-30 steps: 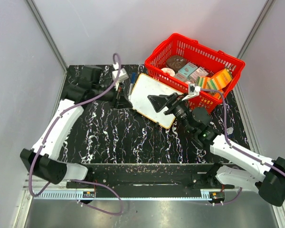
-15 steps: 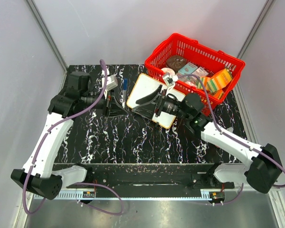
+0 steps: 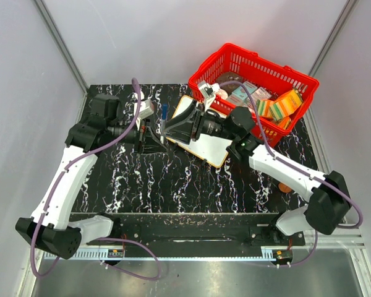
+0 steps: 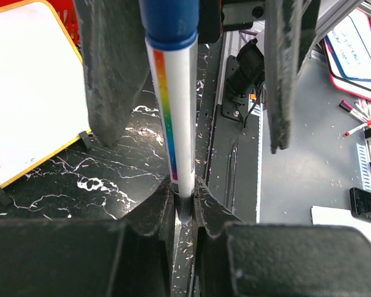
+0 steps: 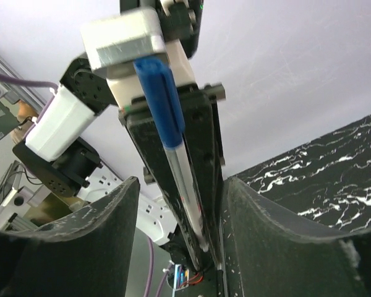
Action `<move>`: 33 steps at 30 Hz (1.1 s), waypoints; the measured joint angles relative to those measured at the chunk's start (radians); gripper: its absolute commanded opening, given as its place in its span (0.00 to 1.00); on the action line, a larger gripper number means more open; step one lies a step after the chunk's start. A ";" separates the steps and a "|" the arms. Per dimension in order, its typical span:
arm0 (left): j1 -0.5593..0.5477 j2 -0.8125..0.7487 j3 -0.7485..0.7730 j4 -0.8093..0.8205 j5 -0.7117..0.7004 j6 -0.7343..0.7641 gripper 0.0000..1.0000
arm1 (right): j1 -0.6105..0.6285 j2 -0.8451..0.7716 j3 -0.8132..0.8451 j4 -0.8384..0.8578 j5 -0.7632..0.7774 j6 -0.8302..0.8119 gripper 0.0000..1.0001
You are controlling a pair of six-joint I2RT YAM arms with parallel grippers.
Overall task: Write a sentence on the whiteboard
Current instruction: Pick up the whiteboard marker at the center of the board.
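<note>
— Board [image 3: 211,147] from above: where does it sit?
— On the table [image 3: 173,179], askew, just beside the basket [image 3: 297,77]. The right arm stretches over it and hides its middle.
— And the grippers?
— Left gripper [image 3: 153,139] pinches a marker [image 3: 164,114] just left of the board. Right gripper [image 3: 168,128] faces it, with its tips at the marker.
— Left wrist view?
— The left jaws are pressed together on the lower end of the marker [image 4: 176,124], which has a white barrel, a rainbow stripe and a blue cap at the top. The right fingers [image 4: 108,74] stand spread on either side of the barrel, with a gap on each side. One corner of the board [image 4: 25,93] lies at the left, beside one of those fingers.
— Right wrist view?
— The right fingers [image 5: 89,247] are wide apart along the bottom. Between them rises the left gripper [image 5: 185,161] with the marker [image 5: 157,93], its cap end nearest the camera. The table's [image 5: 334,161] marbled top shows at the right.
</note>
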 measured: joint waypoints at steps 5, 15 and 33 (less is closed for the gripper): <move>0.000 0.005 -0.020 0.004 0.000 -0.011 0.00 | 0.000 0.059 0.066 0.032 -0.023 0.026 0.31; 0.003 0.013 -0.019 0.006 0.005 -0.037 0.91 | -0.003 0.106 0.080 0.051 -0.016 0.040 0.00; -0.064 0.240 0.307 0.022 0.027 -0.090 0.99 | -0.002 -0.301 -0.510 0.396 0.622 0.083 0.00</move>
